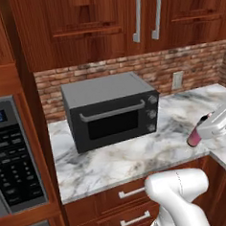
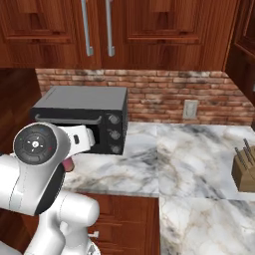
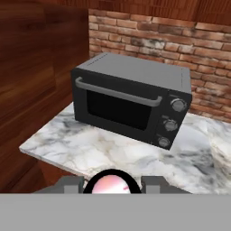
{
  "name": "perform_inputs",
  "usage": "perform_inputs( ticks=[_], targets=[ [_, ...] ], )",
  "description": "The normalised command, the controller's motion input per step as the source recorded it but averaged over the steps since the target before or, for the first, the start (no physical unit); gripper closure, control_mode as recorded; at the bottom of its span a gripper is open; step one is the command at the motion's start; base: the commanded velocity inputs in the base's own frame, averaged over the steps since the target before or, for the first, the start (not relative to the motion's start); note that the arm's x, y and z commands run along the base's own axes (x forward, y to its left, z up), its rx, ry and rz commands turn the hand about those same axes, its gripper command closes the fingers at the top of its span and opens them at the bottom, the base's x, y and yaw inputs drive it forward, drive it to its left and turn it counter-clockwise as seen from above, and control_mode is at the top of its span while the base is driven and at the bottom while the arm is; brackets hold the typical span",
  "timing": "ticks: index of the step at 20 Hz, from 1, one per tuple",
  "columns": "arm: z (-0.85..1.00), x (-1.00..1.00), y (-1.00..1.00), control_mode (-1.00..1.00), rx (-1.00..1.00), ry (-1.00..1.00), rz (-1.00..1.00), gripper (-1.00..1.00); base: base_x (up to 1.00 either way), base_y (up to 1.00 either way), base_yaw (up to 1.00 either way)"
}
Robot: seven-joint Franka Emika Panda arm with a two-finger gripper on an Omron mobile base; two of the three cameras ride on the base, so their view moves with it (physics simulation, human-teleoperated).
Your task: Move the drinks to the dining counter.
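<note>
A pink bottle (image 1: 195, 136) is held in the gripper (image 1: 205, 129), whose jaws are closed narrowly around it. The bottle is seen tilted, lifted clear above the marble desk (image 1: 137, 156), with its lower end pointing down and to the left in the left base view. In the right base view a small part of the bottle (image 2: 68, 165) shows below the gripper (image 2: 74, 149), most of it hidden behind the arm's round joint. In the hand view the bottle (image 3: 111, 184) appears end-on as a pale pink disc ringed in black between the fingers (image 3: 70, 184) at the bottom edge.

Ahead of the gripper, a black toaster oven (image 1: 112, 112) stands on the desk, well apart from the bottle, its door shut and three knobs on its right side. Behind it a brick wall (image 1: 169, 67) is seen, with an outlet (image 1: 178, 79) set in it. Reddish wood cabinets (image 1: 117, 18) hang above. To the far right of the gripper, in the right base view, a knife block (image 2: 245, 172) stands on the desk. A built-in oven panel (image 1: 10, 152) is seen to the far left.
</note>
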Motion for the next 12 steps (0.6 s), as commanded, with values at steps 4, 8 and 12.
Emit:
perform_inputs(
  ticks=[4,8,12],
  targets=[
    [0.0,0.0,0.0,1.0,0.0,0.0,0.0,1.0,-0.91,0.0,0.06],
    [0.0,0.0,0.0,1.0,0.0,0.0,0.0,1.0,-0.99,0.0,0.12],
    [0.0,0.0,0.0,1.0,0.0,0.0,0.0,1.0,-0.96,0.0,0.18]
  ],
)
